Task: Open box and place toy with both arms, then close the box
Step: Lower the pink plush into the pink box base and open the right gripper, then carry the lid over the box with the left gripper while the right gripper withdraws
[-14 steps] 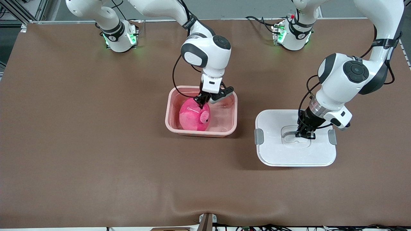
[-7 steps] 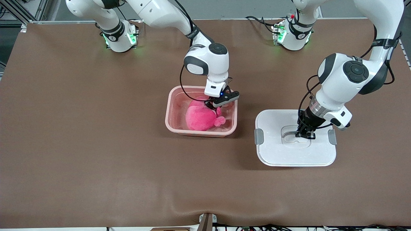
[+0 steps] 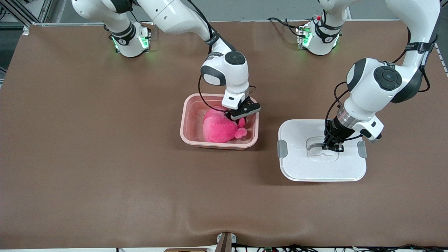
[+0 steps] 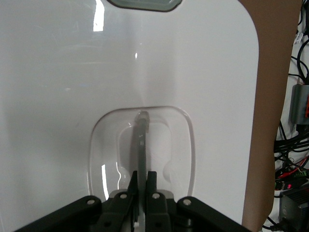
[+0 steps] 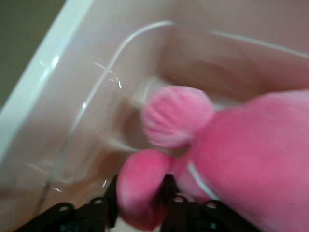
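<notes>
The pink tub [image 3: 185,120] of the box stands open at the middle of the table. The hot-pink toy [image 3: 217,128] lies in it, its eyes hidden. My right gripper [image 3: 238,118] reaches into the tub and is opening around a small limb of the toy; the right wrist view shows its fingers [image 5: 112,198] on both sides of the limb of the toy [image 5: 256,159], close to the tub's wall [image 5: 72,96]. The white lid [image 3: 301,164] is held up above the table at the left arm's end. My left gripper [image 3: 331,147] is shut on the lid's clear handle [image 4: 141,140], which its fingertips [image 4: 143,176] pinch.
The lid's two grey clips [image 3: 282,149] [image 3: 362,149] sit at its short ends; one shows in the left wrist view [image 4: 145,4]. Brown mat [image 3: 105,157] covers the table. Cables and electronics [image 4: 294,159] hang past the table's edge.
My right gripper has carried the toy across the tub toward the left arm's end; the toy has turned so its eyes no longer show. The left gripper and lid have not moved.
</notes>
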Action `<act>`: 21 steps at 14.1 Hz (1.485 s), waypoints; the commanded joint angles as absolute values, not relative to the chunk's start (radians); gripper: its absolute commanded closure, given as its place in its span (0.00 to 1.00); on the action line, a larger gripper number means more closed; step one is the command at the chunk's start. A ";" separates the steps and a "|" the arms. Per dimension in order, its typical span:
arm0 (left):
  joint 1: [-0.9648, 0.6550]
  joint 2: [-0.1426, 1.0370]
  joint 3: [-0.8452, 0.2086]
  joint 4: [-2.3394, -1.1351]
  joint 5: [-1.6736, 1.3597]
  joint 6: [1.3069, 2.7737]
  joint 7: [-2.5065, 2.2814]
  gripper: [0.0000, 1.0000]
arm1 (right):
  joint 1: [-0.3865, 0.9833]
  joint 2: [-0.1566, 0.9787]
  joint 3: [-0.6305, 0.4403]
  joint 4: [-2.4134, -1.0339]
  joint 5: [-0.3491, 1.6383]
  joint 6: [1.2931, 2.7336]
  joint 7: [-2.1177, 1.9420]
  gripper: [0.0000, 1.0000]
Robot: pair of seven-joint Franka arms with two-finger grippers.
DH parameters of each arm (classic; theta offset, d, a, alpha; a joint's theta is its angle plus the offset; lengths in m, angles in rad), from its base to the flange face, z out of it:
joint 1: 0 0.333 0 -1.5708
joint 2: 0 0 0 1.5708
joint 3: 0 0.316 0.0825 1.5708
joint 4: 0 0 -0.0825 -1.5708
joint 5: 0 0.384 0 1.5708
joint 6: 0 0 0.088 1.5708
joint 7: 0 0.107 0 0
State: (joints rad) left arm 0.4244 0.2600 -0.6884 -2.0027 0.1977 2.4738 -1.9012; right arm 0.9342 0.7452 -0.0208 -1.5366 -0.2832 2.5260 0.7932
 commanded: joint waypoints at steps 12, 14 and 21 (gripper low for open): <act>0.446 0.232 -0.706 -2.028 0.178 2.490 -1.871 1.00 | 0.925 0.536 -0.020 -1.539 -0.265 2.379 0.796 0.00; 0.446 0.232 -0.706 -2.028 0.179 2.490 -1.871 1.00 | 0.907 0.494 -0.023 -1.548 -0.265 2.327 0.796 0.00; 0.440 0.232 -0.747 -2.020 0.179 2.490 -1.873 1.00 | 0.732 0.301 -0.021 -1.706 -0.264 2.312 0.692 0.00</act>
